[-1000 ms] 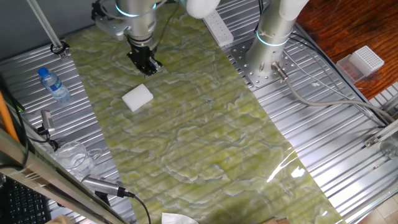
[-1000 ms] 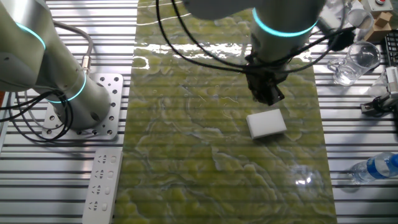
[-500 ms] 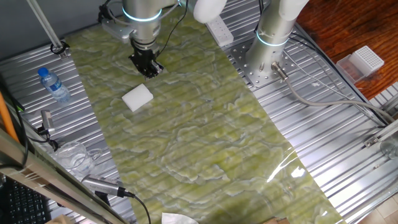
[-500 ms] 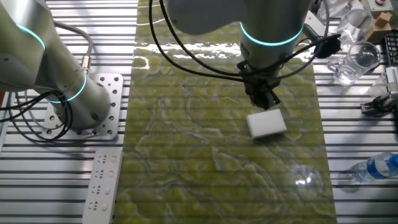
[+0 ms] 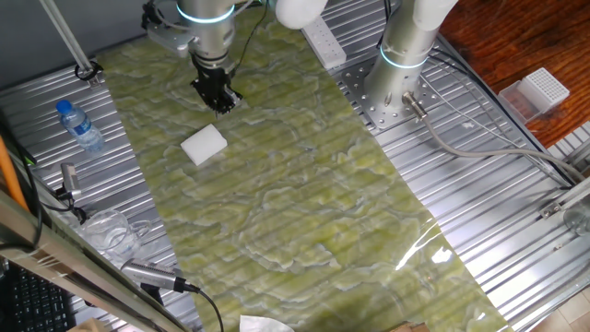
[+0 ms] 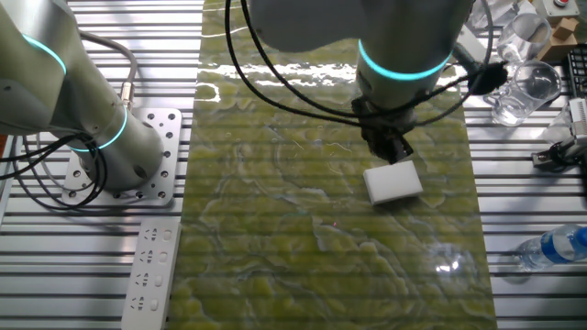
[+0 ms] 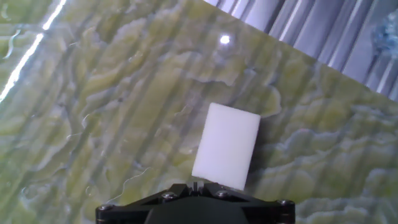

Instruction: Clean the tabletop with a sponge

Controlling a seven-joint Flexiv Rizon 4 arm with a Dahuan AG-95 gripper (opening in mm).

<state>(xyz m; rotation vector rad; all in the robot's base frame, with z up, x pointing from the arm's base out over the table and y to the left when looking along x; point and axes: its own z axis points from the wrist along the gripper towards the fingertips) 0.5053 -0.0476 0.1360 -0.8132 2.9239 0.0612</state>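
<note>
The sponge [image 5: 204,145] is lying flat on the tabletop [image 5: 313,203], toward the edge where a water bottle [image 5: 78,124] is standing on the ribbed metal, well away from the far corners. It is looking like light, soft foam that will be squashing under a pinch, so gripping across its two long sides seems best. The gripper [image 5: 216,94] is hovering just beside it, holding nothing; its fingers are closed.

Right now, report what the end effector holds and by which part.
Nothing. The end effector hangs above the tabletop, apart from the sponge.
</note>
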